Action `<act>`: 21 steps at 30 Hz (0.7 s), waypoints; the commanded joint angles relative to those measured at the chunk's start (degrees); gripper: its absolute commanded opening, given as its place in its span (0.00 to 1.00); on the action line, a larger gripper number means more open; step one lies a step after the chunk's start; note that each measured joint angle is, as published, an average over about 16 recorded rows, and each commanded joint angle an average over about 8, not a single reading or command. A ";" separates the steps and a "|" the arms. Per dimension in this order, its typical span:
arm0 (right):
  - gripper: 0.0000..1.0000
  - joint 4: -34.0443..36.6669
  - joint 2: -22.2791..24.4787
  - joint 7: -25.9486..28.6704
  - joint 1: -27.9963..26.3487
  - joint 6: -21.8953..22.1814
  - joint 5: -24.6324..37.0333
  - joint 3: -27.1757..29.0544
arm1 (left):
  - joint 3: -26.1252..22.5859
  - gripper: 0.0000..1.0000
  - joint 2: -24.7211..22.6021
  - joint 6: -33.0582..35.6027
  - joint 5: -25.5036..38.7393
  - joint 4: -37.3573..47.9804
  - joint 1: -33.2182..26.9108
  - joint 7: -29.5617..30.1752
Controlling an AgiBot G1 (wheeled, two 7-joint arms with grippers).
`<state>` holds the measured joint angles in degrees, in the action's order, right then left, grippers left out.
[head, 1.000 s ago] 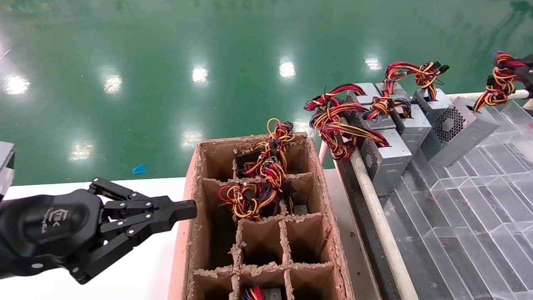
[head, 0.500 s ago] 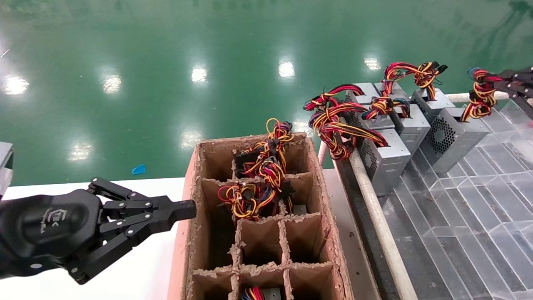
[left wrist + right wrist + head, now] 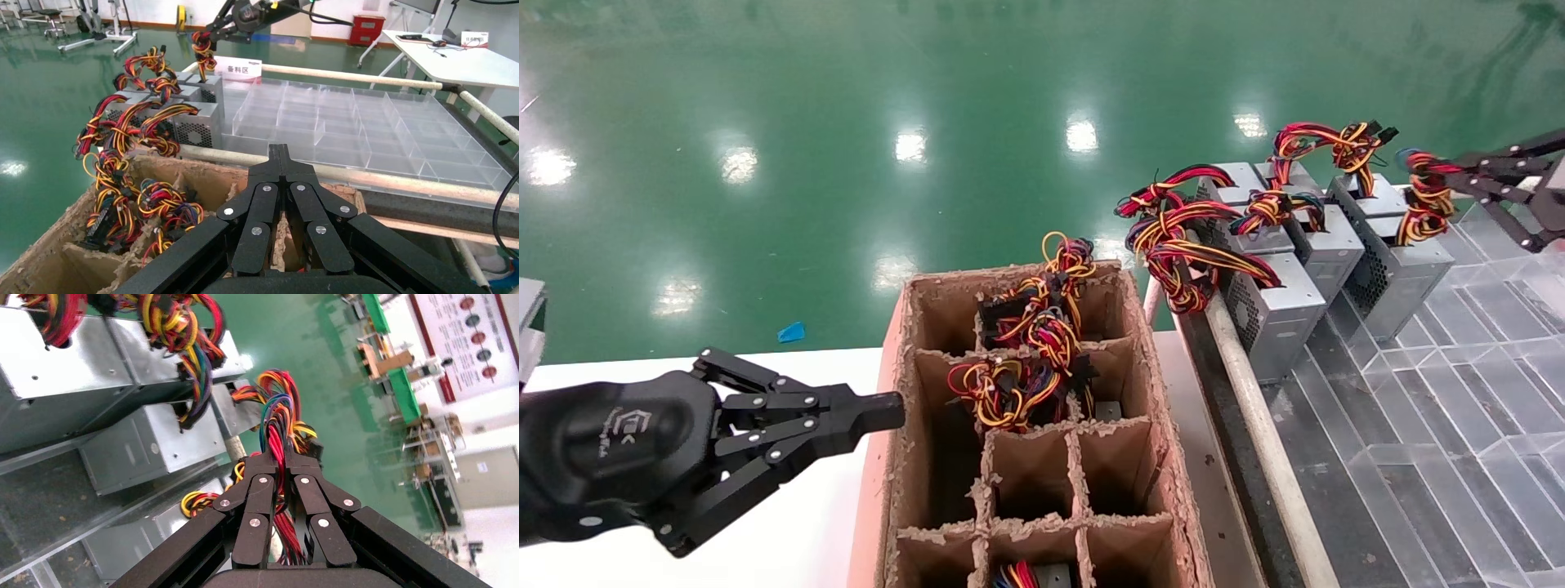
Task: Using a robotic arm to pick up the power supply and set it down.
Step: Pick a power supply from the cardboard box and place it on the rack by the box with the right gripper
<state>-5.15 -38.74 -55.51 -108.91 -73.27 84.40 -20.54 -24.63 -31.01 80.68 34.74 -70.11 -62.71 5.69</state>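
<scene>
The power supply (image 3: 1406, 282), a silver-grey box with a honeycomb vent side, hangs upright at the right end of the row of alike units. Its red, yellow and black wire coil (image 3: 1424, 192) rises from the top. My right gripper (image 3: 1441, 173) reaches in from the right edge and is shut on that coil. In the right wrist view the wires (image 3: 278, 419) run between the closed fingers of the right gripper (image 3: 279, 458). Whether the box rests on the tray I cannot tell. My left gripper (image 3: 893, 407) is parked and shut beside the cardboard box.
A divided cardboard box (image 3: 1173, 482) holds several wired units. Other grey units (image 3: 1275, 314) stand in a row by a white rail (image 3: 1258, 416). A clear compartment tray (image 3: 1459, 425) spreads to the right. A white table (image 3: 797, 531) lies under the left arm.
The right gripper has carried the power supply leftward toward the row. The box went from tilted to upright and now stands close to the neighbouring unit. The left arm has not moved.
</scene>
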 commanded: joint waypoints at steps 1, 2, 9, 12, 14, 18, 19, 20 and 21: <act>0.81 0.33 -0.29 -0.17 -0.33 -0.38 0.37 -0.27 | 0.00 0.00 0.00 0.00 0.00 0.00 0.00 0.00; 0.94 0.44 -0.34 -0.34 -0.49 -0.37 0.48 -0.34 | 0.00 0.00 0.00 0.00 0.00 0.00 0.00 0.00; 1.00 1.51 -0.45 -0.74 -1.53 -0.22 0.92 -0.63 | 0.00 0.00 0.00 0.00 0.00 0.00 0.00 0.00; 1.00 1.72 -0.28 -1.04 -2.08 -0.20 0.93 -0.62 | 0.00 0.00 0.00 0.00 0.00 0.00 0.00 0.00; 1.00 1.69 -0.15 -1.34 -2.52 -0.06 0.94 -0.61 | 0.00 0.00 0.00 0.00 0.00 0.00 0.00 0.00; 1.00 1.53 0.09 -1.92 -3.55 0.31 0.80 -0.49 | 0.00 0.00 0.00 0.00 0.00 0.00 0.00 0.00; 1.00 1.49 0.13 -2.07 -3.80 0.38 0.75 -0.45 | 0.00 0.00 0.00 0.00 0.00 0.00 0.00 0.00; 1.00 1.45 0.16 -2.22 -4.04 0.41 0.68 -0.39 | 0.00 0.00 0.00 0.00 0.00 0.00 0.00 0.00; 1.00 1.42 0.20 -2.35 -4.29 0.38 0.60 -0.33 | 0.00 0.00 0.00 0.00 0.00 0.00 0.00 0.00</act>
<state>-3.86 -38.48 -58.08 -113.21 -73.08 84.89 -20.81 -24.63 -31.01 80.68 34.74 -70.11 -62.71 5.69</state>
